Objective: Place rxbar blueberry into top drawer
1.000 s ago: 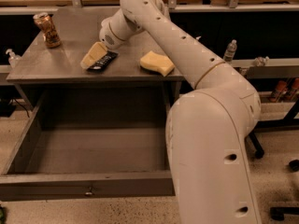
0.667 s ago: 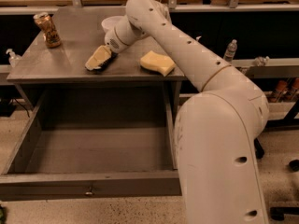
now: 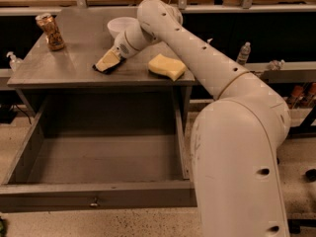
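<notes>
Covering the dark flat rxbar blueberry [image 3: 104, 70], the cream tool [image 3: 107, 60] may grasp it; I cannot tell. Nearer, the wide grey metal top drawer [image 3: 98, 192] stands open.

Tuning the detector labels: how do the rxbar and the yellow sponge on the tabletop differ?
Colour: the rxbar blueberry is dark, the sponge pale yellow.
Thickness: the bar lies thin and flat, the sponge is chunkier.
Access: the tool is down over the bar, hiding most of it; the sponge lies uncovered.
Shared: both rest on the tabletop, neither in the open top drawer.
</notes>
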You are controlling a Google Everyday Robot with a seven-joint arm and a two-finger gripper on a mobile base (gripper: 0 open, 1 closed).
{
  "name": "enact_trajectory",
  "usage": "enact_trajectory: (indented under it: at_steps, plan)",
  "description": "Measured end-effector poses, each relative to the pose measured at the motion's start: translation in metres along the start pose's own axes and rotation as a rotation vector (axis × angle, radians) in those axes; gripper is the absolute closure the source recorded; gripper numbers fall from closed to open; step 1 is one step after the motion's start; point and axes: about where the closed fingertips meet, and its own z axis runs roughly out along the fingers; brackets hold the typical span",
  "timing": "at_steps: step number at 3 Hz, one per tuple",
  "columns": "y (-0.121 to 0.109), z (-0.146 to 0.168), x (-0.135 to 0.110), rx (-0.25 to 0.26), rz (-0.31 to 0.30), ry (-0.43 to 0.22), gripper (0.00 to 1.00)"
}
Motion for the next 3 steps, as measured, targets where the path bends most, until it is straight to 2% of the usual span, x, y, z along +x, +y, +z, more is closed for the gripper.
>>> enact_trajectory:
  at_steps: [1, 2, 3]
  plan:
    - [0.000, -0.001, 0.000, -0.001, -0.005, 0.000, 0.83]
    - [-0.001, -0.003, -0.002, -0.001, -0.006, 0.000, 1.00]
    - [0.007, -0.016, -0.010, -0.017, -0.058, -0.037, 1.00]
